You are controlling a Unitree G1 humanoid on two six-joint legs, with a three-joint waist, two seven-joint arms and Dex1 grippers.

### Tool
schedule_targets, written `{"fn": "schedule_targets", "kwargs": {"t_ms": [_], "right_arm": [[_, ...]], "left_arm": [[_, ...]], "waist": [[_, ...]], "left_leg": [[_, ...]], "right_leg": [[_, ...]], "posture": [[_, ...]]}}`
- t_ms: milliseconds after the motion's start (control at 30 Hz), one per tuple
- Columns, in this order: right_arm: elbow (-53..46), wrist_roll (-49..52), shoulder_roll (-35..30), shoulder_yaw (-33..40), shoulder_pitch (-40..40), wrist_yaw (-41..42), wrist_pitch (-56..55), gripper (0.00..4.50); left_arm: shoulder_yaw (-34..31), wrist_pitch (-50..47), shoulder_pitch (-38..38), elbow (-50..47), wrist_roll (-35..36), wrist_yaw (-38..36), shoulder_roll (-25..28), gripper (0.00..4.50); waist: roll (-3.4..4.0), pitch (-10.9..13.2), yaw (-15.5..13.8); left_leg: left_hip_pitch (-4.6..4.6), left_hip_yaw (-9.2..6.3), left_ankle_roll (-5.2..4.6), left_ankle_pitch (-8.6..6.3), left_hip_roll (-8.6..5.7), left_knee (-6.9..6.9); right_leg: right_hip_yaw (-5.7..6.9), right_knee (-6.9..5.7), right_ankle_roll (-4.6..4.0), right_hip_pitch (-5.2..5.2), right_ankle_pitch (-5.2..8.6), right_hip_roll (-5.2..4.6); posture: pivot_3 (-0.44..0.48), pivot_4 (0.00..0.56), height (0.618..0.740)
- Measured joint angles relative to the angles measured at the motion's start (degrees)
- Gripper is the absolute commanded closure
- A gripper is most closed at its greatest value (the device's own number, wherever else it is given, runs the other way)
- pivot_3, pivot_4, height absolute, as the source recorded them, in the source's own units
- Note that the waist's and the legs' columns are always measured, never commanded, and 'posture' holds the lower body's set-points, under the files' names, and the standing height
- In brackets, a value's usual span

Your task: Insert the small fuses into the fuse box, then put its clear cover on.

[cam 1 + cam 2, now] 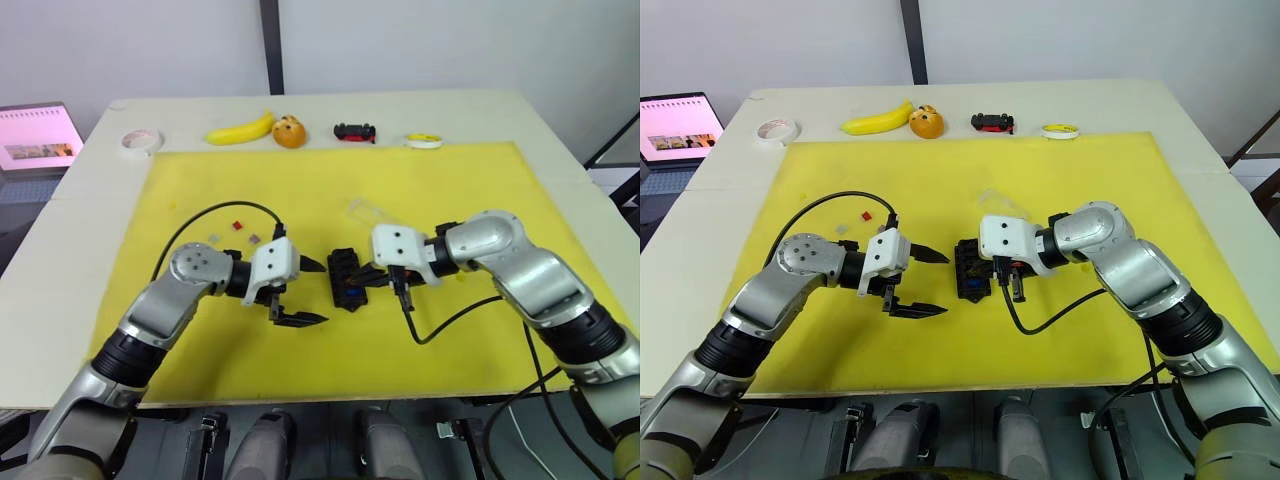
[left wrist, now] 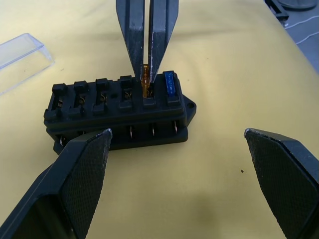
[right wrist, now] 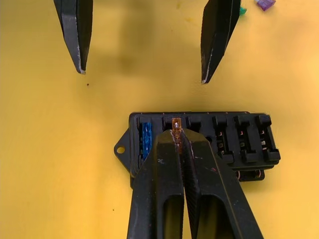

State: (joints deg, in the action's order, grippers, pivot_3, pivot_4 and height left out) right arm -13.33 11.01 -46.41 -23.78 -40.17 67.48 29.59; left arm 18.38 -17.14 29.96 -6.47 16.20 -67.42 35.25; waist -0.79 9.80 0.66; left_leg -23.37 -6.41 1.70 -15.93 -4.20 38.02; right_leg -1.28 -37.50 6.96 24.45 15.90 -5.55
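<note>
Yellow mat (image 1: 450, 180) is covering most of a pale table (image 1: 560, 130); banana (image 1: 240, 130), an orange-coloured fruit (image 1: 290, 132), black-and-red toy car (image 1: 355, 132) and two tape rolls are sitting along the 12 o'clock edge, off the mat.

Fuse box (image 1: 347, 278) is lying mid-mat, between the two grippers. Right gripper (image 3: 176, 135) is pinching an amber fuse (image 2: 145, 79) with its fingers closed tight on it, and is holding the fuse at the second slot from the end, right next to the blue fuse (image 2: 169, 83) that is already sitting in the end slot. Amber one looks partly in, not fully seated, my read.

Left gripper (image 1: 300, 292) is waiting at the box's 9 o'clock, fingers spread wide, holding nothing, not touching the box.

Progress: one fuse in, one going in, the other four slots in that row showing empty. Loose fuses are lying at 10–11 o'clock of the left gripper: red (image 1: 237, 225), grey (image 1: 216, 238), purple (image 3: 265, 4), green (image 3: 242, 11). Clear cover (image 2: 22, 57) is lying on the mat at the box's 12–1 o'clock, not yet fitted.
</note>
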Motion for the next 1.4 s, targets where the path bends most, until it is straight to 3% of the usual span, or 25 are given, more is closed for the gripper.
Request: {"fn": "schedule_targets", "kwargs": {"t_ms": [1400], "right_arm": [[1.3, -2.6, 0.7, 0.0, -0.3, 2.1, -3.5, 4.50]], "left_arm": [[0.0, 0.4, 0.1, 1.1, -1.2, -0.1, -1.5, 0.01]], "waist": [[0.00, 0.0, 0.0]], "left_leg": [[0.01, 0.00, 0.00, 0.00, -0.01, 0.08]], "right_leg": [[0.00, -0.10, 0.00, 0.00, 0.00, 0.00]], "posture": [[0.000, 0.150, 0.740]]}}
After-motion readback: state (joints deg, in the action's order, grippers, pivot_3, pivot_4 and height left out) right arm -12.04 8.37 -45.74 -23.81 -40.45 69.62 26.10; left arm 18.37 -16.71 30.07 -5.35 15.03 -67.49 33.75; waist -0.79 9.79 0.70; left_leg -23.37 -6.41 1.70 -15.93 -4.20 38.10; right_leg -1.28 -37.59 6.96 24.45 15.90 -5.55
